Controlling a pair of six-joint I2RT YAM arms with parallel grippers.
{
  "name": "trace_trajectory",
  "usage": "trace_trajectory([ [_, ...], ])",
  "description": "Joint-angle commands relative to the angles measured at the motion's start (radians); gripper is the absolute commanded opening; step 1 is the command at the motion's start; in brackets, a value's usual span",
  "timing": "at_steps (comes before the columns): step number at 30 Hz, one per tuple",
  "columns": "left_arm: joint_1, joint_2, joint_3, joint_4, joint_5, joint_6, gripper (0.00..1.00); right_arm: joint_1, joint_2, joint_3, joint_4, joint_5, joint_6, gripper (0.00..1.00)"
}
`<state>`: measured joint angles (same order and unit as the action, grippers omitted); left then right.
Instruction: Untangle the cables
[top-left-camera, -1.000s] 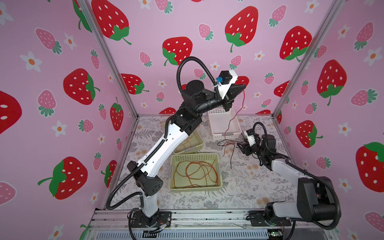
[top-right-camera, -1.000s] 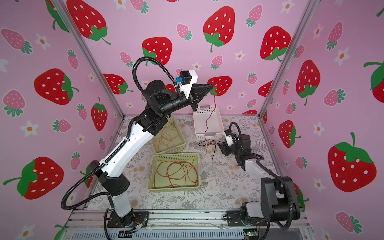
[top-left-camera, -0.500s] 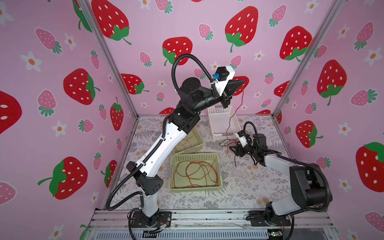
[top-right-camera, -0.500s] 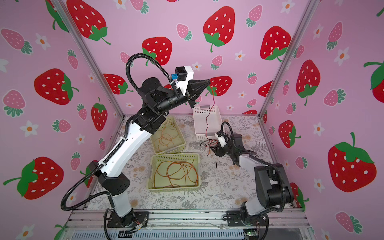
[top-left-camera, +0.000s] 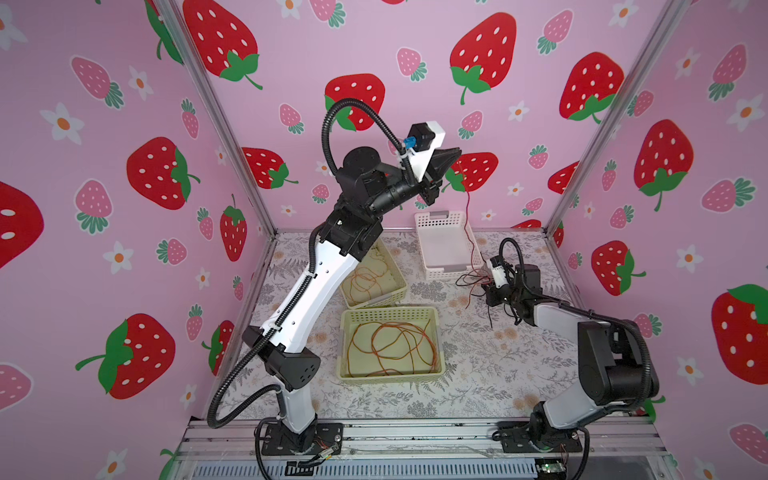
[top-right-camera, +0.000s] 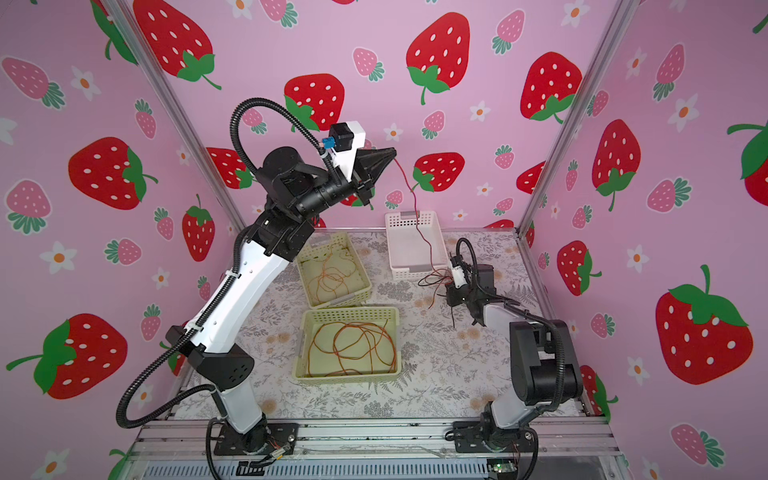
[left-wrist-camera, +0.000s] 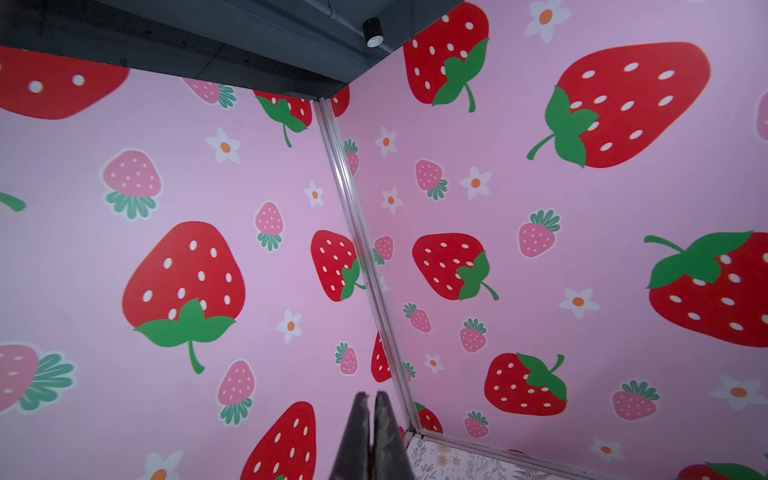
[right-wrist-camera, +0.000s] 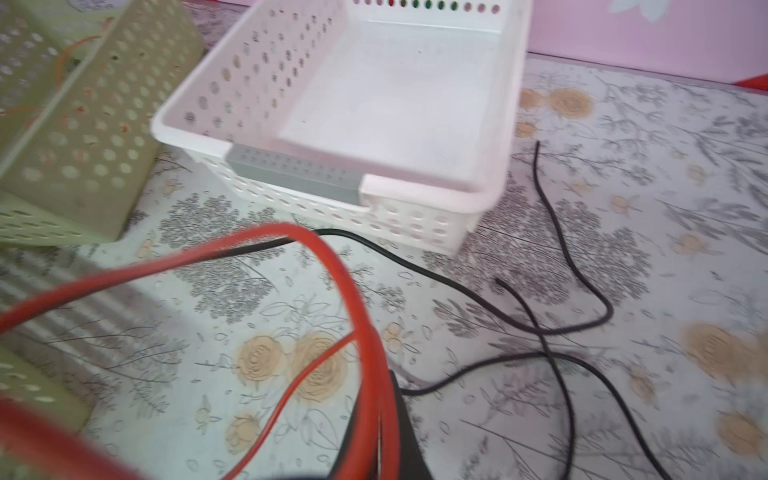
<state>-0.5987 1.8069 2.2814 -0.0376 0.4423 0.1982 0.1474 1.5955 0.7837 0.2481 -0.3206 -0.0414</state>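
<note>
Right tool (right-wrist-camera: 382, 395) has closed on red cable (right-wrist-camera: 332, 264), left tool (left-wrist-camera: 371, 395) pinching it; green baskets (top-left-camera: 390, 311) hold orange cables (top-left-camera: 392, 330).

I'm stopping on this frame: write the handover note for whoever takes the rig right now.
Left gripper: shut on the red cable, held high.
Right gripper: low at the table, shut on the red cable in the tangle.
Black cables: loose on the table beside the empty white basket.
Done: orange cables lie in two green baskets.
Left: probably free red from black and basket both.
</note>
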Motion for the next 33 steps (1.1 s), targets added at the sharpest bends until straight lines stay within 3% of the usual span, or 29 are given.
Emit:
trace_trajectory([
  [1, 0.042, -0.072, -0.001, 0.024, -0.024, 0.014, 0.0, -0.042, 0.057, 0.054, -0.124, 0.104, -0.014, 0.0],
  [7, 0.138, -0.12, -0.028, 0.033, -0.042, -0.005, 0.0, -0.084, 0.164, 0.108, -0.211, 0.171, -0.035, 0.0],
  [15, 0.232, -0.17, -0.057, 0.049, -0.042, -0.021, 0.0, -0.143, 0.293, 0.205, -0.343, 0.373, -0.022, 0.0],
  [28, 0.352, -0.214, -0.097, 0.075, -0.03, -0.07, 0.0, -0.249, 0.381, 0.291, -0.413, 0.378, 0.024, 0.0],
  [33, 0.37, -0.224, -0.111, 0.078, 0.029, -0.103, 0.0, -0.241, 0.358, 0.279, -0.404, 0.283, 0.003, 0.03],
])
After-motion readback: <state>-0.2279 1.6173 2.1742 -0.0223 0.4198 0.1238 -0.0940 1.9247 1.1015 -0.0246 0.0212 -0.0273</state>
